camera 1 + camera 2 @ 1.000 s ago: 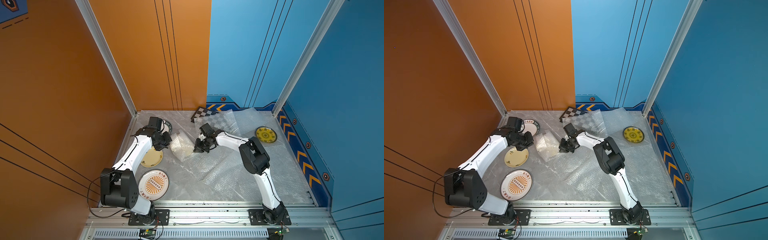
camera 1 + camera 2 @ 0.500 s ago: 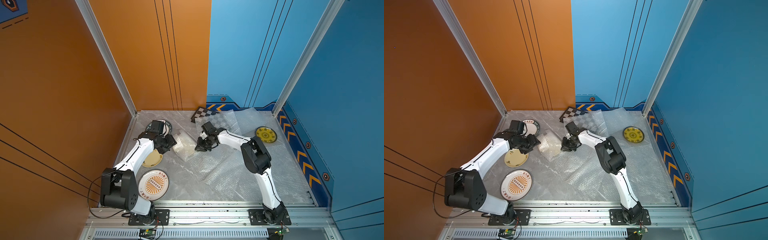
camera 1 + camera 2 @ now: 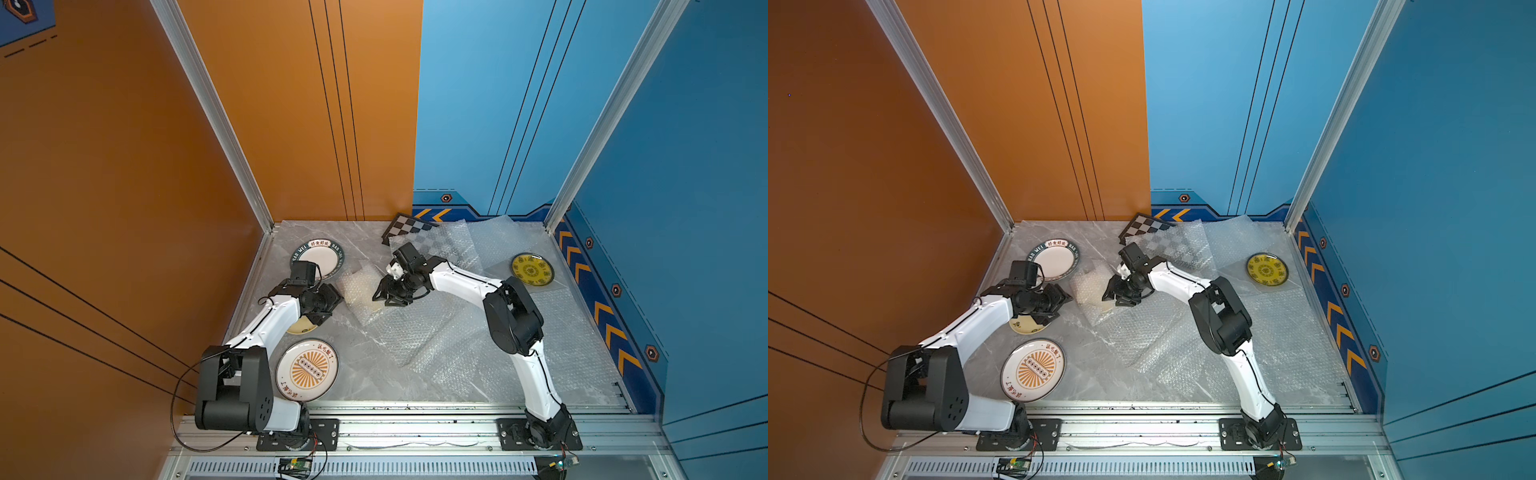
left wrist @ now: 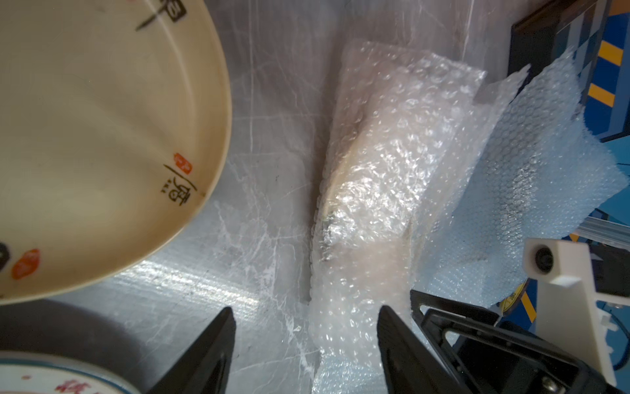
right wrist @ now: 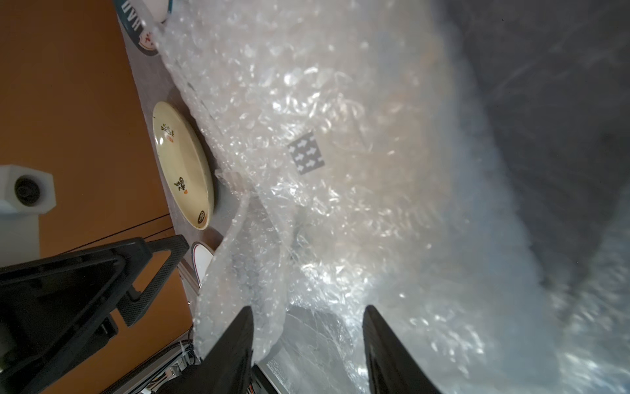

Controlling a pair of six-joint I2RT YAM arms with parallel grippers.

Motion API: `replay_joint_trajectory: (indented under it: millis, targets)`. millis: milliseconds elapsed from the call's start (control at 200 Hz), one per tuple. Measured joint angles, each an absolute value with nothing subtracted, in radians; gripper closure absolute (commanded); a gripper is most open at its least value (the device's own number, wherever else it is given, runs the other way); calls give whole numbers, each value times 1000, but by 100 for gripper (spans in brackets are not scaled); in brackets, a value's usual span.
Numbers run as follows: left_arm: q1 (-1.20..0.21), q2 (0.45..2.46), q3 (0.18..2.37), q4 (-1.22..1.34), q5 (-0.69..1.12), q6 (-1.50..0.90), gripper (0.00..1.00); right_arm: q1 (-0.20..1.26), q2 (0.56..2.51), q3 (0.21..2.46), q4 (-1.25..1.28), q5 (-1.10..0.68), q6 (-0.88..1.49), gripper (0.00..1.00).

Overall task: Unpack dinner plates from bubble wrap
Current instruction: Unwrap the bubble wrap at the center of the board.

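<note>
Spread wide on the left gripper [image 4: 304,310], gripping nothing, low at the 8 o'clock edge of the bubble wrap [image 3: 360,291] around a cream plate [image 3: 374,308]; sloped back along the white forearm [image 3: 274,320] to 7 o'clock. Parted on the right gripper [image 5: 308,308] too, clamping nothing, at the bundle's 3 o'clock; bent down at the wrist [image 3: 409,270], raised at the elbow [image 3: 513,320].

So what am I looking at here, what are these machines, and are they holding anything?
Two white-and-black robot arms, the left arm and the right arm, stand at a grey marble table. Two pictures look down from overhead; two come from cameras on the wrists. Unwrapped round ceramic plates lie about: orange-sunburst, green-lettered, yellow patterned, cream. Clear bubble wrap sheets are spread out, and a wrapped bundle sits between the arms. The left fingers and right fingers are open, holding nothing.
</note>
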State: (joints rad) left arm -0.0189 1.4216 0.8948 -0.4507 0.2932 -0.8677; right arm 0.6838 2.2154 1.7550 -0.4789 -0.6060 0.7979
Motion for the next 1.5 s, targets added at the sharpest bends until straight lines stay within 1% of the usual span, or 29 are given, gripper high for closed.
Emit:
replay_joint_trajectory:
  millis: [100,195,305,380,516,626,716,806,931,956,986,1056,1211,1502]
  targets:
    - [-13,1466,942,-427,294,-871,41,686,2216,1790,-477,-612,810,45]
    - [-21,1551,1021,-395,294,-868,44,694,2216,1809,-440,-617,838,45]
    - [-42,1641,1095,-347,299,-867,44,715,2216,1810,-403,-620,883,45]
    - [-57,1689,1128,-327,302,-865,44,727,2216,1810,-386,-623,905,40]
    - [-83,1753,1184,-315,316,-865,45,733,2216,1810,-400,-611,890,39]
    - [-106,1785,1238,-316,320,-861,45,724,2210,1812,-500,-533,786,38]
    - [-115,1795,1279,-333,319,-852,46,720,2189,1812,-598,-428,667,33]
    - [-117,1800,1308,-356,319,-840,46,720,2148,1812,-679,-312,533,29]
    - [-112,1847,1351,-375,324,-828,52,730,2110,1816,-738,-200,382,27]
    - [-112,1859,1357,-378,326,-828,54,733,2109,1822,-749,-182,356,25]
    - [-112,1873,1362,-380,329,-828,56,737,2110,1829,-758,-167,331,23]
    - [-113,1903,1369,-387,336,-825,58,752,2113,1848,-781,-130,266,22]
    - [-120,1941,1380,-397,353,-816,59,806,2130,1905,-807,-84,164,21]
    - [-117,1983,1411,-397,381,-801,61,886,2197,1948,-823,-19,62,21]
